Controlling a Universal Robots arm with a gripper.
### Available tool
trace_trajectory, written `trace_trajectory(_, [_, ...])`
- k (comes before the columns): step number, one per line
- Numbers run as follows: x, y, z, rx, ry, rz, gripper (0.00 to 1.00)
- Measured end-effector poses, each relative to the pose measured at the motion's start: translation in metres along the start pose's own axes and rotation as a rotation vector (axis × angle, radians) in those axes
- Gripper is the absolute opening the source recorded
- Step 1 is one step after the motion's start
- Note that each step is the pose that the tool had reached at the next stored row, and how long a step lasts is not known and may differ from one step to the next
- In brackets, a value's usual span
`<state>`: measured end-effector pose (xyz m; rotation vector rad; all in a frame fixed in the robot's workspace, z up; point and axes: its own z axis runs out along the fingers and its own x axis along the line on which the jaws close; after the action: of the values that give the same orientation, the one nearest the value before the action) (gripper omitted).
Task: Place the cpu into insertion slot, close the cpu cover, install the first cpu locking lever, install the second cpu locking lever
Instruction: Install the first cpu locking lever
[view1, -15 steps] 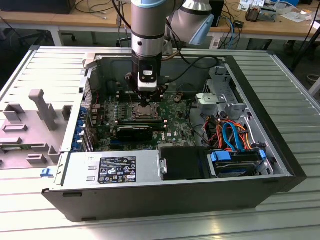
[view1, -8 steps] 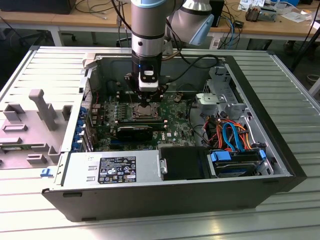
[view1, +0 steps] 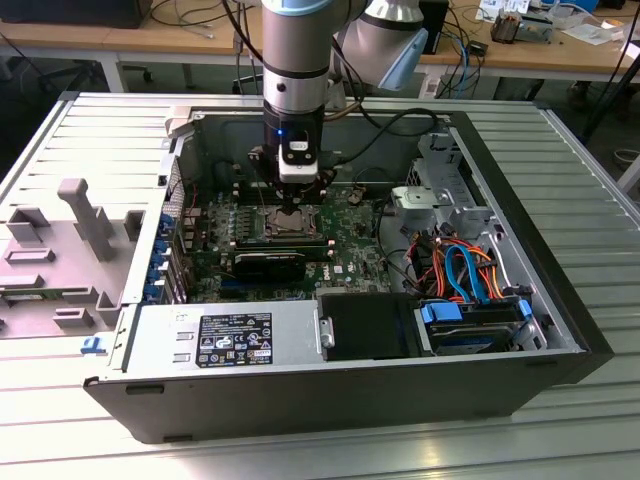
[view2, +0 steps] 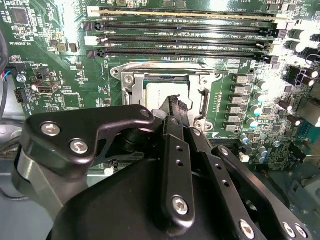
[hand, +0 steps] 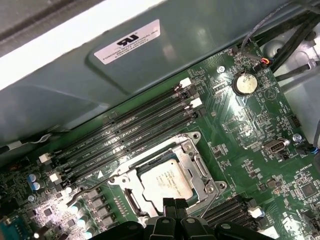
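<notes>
The cpu (hand: 165, 182) lies flat in the insertion slot (hand: 132, 200) on the green motherboard, its silver top showing through the cutout of the cpu cover (hand: 196, 165). The cover lies down flat around the chip. In the second wrist view the cpu (view2: 159, 92) and cover (view2: 202, 85) sit just beyond my fingertips. My gripper (hand: 173, 205) hovers at the edge of the socket with its two black fingers pressed together and nothing visible between them. In the exterior view my gripper (view1: 291, 206) points straight down over the socket. A thin wire lever (hand: 92, 187) runs along one side of the socket.
Several long black memory slots (hand: 135, 127) run beside the socket, and a second set (view2: 185, 37) shows in the second wrist view. The open computer case (view1: 560, 300) walls the board in. A power supply (view1: 225, 340) and coloured cables (view1: 465, 270) sit toward the near side.
</notes>
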<state>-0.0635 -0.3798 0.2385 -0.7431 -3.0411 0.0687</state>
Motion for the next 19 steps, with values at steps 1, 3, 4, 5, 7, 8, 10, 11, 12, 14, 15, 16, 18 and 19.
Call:
trace_trajectory(1, [0.0000,0.0000,0.0000,0.0000,-0.0001,-0.003,0.11])
trace_trajectory(3, [0.0000,0.0000,0.0000,-0.0001,-0.0005,-0.011,0.11])
trace_trajectory(4, [0.0000,0.0000,0.0000,-0.0001,-0.0007,-0.014,0.11])
trace_trajectory(5, [0.0000,0.0000,0.0000,0.0000,-0.0007,-0.016,0.11])
trace_trajectory(7, [0.0000,0.0000,0.0000,-0.0001,-0.0011,-0.025,0.11])
trace_trajectory(8, [0.0000,0.0000,0.0000,-0.0001,-0.0013,-0.030,0.11])
trace_trajectory(10, [0.0000,0.0001,0.0000,-0.0001,-0.0017,-0.038,0.11])
trace_trajectory(11, [0.0000,0.0000,0.0000,0.0000,-0.0018,-0.040,0.11])
trace_trajectory(12, [0.0000,0.0000,0.0000,-0.0001,-0.0020,-0.043,0.11])
trace_trajectory(14, [0.0000,0.0000,0.0000,-0.0001,-0.0022,-0.049,0.11])
trace_trajectory(15, [0.0000,0.0000,0.0000,0.0000,-0.0023,-0.051,0.11])
trace_trajectory(16, [0.0000,0.0000,0.0000,-0.0001,-0.0024,-0.053,0.11])
trace_trajectory(18, [0.0000,0.0000,0.0000,0.0000,-0.0026,-0.058,0.11])
trace_trajectory(19, [0.0000,0.0000,0.0000,-0.0001,-0.0027,-0.060,0.11])
